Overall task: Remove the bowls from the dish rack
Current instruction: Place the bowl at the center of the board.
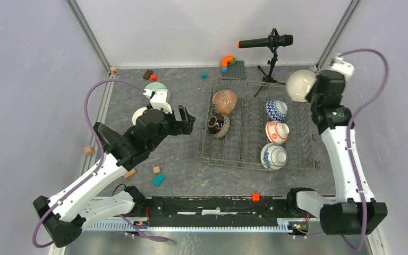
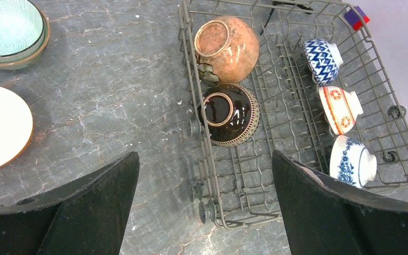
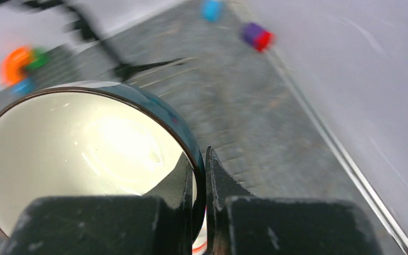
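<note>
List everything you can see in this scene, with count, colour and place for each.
dish rack: one, grey wire, table centre-right
bowls in rack: five; brown speckled, dark striped on its left; blue zigzag, red-and-white, blue floral on its right
bowls on table: three, left of rack; teal nested in tan, white
held bowl: one, cream inside, dark teal outside, raised by rack's far right corner
microphone: one, black, on tripod, far edge
studded plate: one, grey, orange blocks on it, far edge
loose toy blocks: several; brown, red, teal, tan; scattered
left gripper: open, empty, left of rack
right gripper: shut on held bowl's rim
</note>
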Robot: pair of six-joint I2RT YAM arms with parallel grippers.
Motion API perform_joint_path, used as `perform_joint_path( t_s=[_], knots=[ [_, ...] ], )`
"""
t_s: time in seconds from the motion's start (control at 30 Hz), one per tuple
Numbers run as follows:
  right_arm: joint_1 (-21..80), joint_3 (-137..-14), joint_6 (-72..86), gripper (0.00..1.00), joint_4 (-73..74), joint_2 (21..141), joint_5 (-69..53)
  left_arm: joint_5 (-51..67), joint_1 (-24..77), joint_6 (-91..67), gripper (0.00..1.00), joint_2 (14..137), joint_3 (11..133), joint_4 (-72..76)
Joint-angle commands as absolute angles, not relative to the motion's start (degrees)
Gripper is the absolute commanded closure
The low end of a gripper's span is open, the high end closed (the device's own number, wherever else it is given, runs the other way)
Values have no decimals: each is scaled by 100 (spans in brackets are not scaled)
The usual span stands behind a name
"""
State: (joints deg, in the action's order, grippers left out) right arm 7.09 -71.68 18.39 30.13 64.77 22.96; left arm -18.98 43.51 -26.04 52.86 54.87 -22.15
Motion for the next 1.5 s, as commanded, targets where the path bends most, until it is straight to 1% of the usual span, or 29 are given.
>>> perform_joint_path(
  t_s=[0.0, 0.1, 0.3, 0.43, 0.5, 0.6, 0.73, 0.83, 0.97, 1.03, 1.27, 1.33, 1.47],
  knots=[
    [-421, -6874, 2658, 100, 2516, 6586, 1815, -2081, 4385, -2759, 0, 5238, 5423, -1957],
    [-678, -6440, 3001, 100, 2146, 6485, 1544, -2155, 4439, -2755, 0, 5233, 5415, -1968],
    [-851, -6222, 2990, 100, 2059, 6306, 1773, -2497, 4496, -2685, 0, 5411, 5388, -2003],
    [-793, -6013, 3178, 100, 1832, 6136, 1136, -2507, 4491, -2681, 0, 5831, 5526, -2200],
    [-437, -5940, 3140, 100, 1725, 6057, 1101, -2626, 4491, -2722, 0, 6021, 5652, -2400],
    [692, -6164, 2855, 100, 1777, 6209, 1514, -2836, 4494, -2720, 0, 6102, 5705, -2495],
    [2051, -6579, 2639, 100, 1841, 6755, 1790, -3177, 4491, -2651, 0, 5958, 5653, -2459],
    [2807, -7011, 2405, 100, 1884, 7260, 1827, -3427, 4489, -2527, 0, 5764, 5579, -2367],
    [3850, -7672, 1984, 100, 2071, 7927, 2036, -3405, 4492, -2328, 0, 5544, 5384, -2038],
    [4212, -7821, 1832, 100, 2094, 8100, 2132, -3367, 4500, -2254, 0, 5438, 5363, -1969],
    [4927, -8223, 1403, 100, 2641, 8557, 2509, -3142, 4515, -2037, 0, 4946, 5157, -1593],
    [5038, -8252, 1358, 100, 2709, 8598, 2577, -3075, 4550, -2012, 0, 5031, 5253, -1702],
    [5112, -8270, 1350, 100, 2787, 8628, 2661, -2877, 4642, -2030, 0, 5646, 5708, -2278]
  ],
)
